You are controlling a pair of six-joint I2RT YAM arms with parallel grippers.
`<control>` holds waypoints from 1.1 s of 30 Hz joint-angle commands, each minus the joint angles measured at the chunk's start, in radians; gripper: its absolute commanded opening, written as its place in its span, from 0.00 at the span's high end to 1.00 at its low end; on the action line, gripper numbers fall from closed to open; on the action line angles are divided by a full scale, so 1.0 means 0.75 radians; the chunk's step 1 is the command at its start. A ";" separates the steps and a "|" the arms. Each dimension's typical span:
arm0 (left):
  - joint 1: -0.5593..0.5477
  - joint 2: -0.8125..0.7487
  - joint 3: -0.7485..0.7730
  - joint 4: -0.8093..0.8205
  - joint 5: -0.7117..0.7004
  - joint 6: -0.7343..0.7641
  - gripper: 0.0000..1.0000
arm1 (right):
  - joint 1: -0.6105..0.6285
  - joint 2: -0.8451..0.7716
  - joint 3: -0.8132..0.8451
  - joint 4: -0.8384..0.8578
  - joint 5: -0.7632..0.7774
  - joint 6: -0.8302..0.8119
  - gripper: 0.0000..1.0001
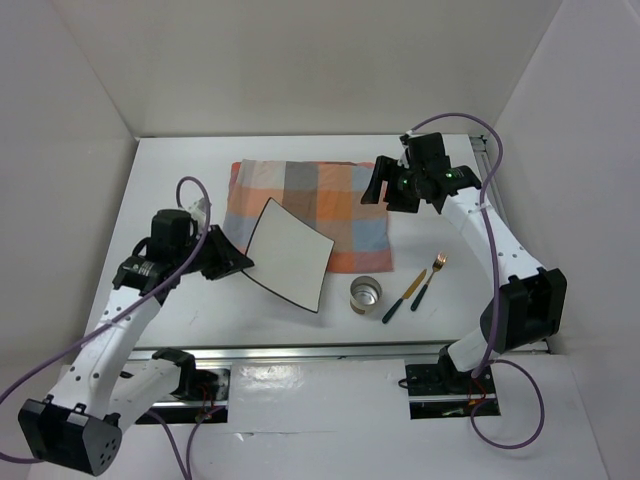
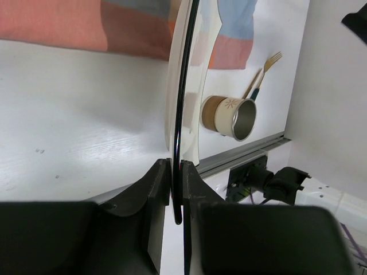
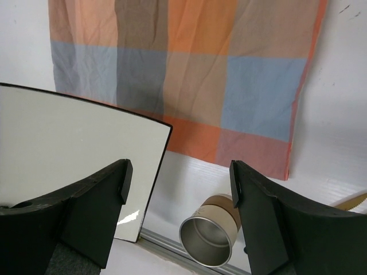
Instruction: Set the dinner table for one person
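My left gripper (image 1: 238,264) is shut on the left edge of a square white plate with a black rim (image 1: 288,252) and holds it above the white dinner table (image 1: 180,180), partly over the checked cloth (image 1: 330,195). In the left wrist view the plate (image 2: 183,86) shows edge-on between my fingers (image 2: 156,189). My right gripper (image 1: 385,190) is open and empty, raised over the cloth's right end; its view shows the plate (image 3: 69,149), the cloth (image 3: 189,63) and a metal cup (image 3: 212,232). The cup (image 1: 366,293), a knife (image 1: 403,297) and a fork (image 1: 429,279) lie at the front right.
White walls close in the table on the left, back and right. A metal rail (image 1: 330,350) runs along the near edge, with both arm bases in front of it. The cup (image 2: 229,117) and fork (image 2: 266,71) also show in the left wrist view.
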 commanded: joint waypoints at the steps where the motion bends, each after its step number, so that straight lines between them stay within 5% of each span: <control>1: 0.024 -0.013 0.141 0.265 0.109 -0.083 1.00 | -0.005 -0.021 0.051 0.056 0.015 -0.030 0.19; 27: 0.063 0.844 0.000 1.845 0.298 -0.733 1.00 | -0.104 -0.058 0.076 -0.024 0.013 -0.094 0.19; 33: 0.075 1.018 0.063 1.878 0.297 -0.715 1.00 | -0.104 -0.058 0.090 -0.037 0.026 -0.094 0.19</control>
